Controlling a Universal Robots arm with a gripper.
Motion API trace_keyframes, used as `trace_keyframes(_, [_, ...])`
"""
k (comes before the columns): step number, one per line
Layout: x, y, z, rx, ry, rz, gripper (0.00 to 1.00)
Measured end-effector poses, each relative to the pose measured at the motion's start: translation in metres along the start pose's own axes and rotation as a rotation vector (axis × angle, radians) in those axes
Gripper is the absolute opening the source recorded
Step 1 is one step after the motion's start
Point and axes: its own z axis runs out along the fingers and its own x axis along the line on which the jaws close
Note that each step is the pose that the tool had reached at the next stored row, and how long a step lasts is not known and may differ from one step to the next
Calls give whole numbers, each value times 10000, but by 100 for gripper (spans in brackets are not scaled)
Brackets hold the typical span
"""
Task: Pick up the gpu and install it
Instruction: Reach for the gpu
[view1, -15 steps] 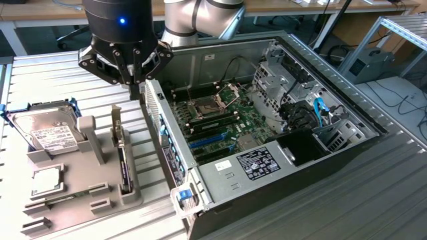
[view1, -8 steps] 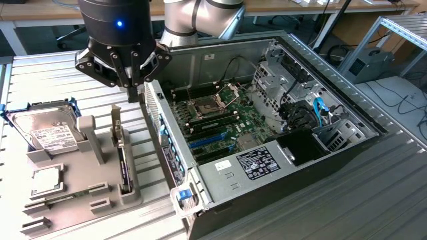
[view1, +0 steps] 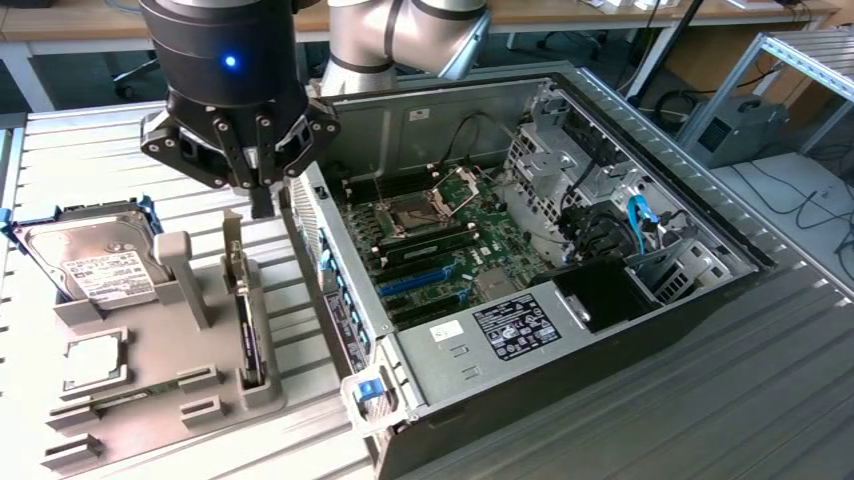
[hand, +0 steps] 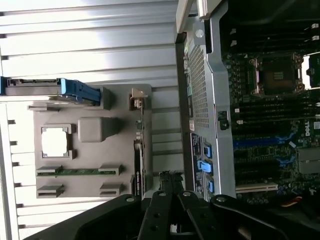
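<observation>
The gpu (view1: 246, 330) is a thin dark card standing on edge in a slot of the grey holder (view1: 187, 300), its silver bracket end toward the far side. My gripper (view1: 263, 205) hangs well above the table, off to the case side of the card, fingers pressed together and shut on nothing. In the wrist view the gpu (hand: 140, 155) runs along the holder's edge nearest the computer case, and my gripper (hand: 169, 186) has its fingers meeting to the right of the card. The open computer case (view1: 400, 405) lies on its side at the exterior view's right, with blue expansion slots (view1: 420, 282) on its motherboard.
A hard drive (view1: 94, 262) in a blue caddy stands at the holder's far end. A processor chip (view1: 91, 362) and a memory stick (view1: 134, 395) lie in other holder pockets. The case's perforated rear wall (view1: 314, 230) rises right beside the gpu. Ribbed metal table (view1: 747, 400) surrounds everything.
</observation>
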Motion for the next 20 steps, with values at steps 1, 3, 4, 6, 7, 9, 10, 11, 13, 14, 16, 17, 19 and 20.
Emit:
trace_keyframes(1, [7, -14, -1, 1, 1, -1, 12])
trace_keyframes(3, [23, -44, -2, 0, 0, -2, 12])
trace_keyframes(4, [34, -66, -3, 1, 1, -2, 12])
trace_keyframes(6, [48, -94, -3, 0, 0, -1, 12])
trace_keyframes(7, [55, -112, -3, 0, 0, -1, 12])
trace_keyframes(9, [70, -157, -5, 2, 1, -1, 12])
trace_keyframes(10, [75, -180, -5, 1, 1, -1, 12])
trace_keyframes(11, [78, -194, -5, 1, 1, -1, 12])
trace_keyframes(13, [85, -224, -5, 0, 0, -1, 12])
trace_keyframes(14, [88, -237, -5, 0, 0, -1, 12])
trace_keyframes(16, [95, -266, -6, 1, 1, -1, 12])
trace_keyframes(17, [101, -296, -7, 1, 1, -1, 12])
trace_keyframes(19, [108, -331, -7, 0, 0, -1, 12])
trace_keyframes(20, [109, -341, -7, 0, 0, -1, 12])
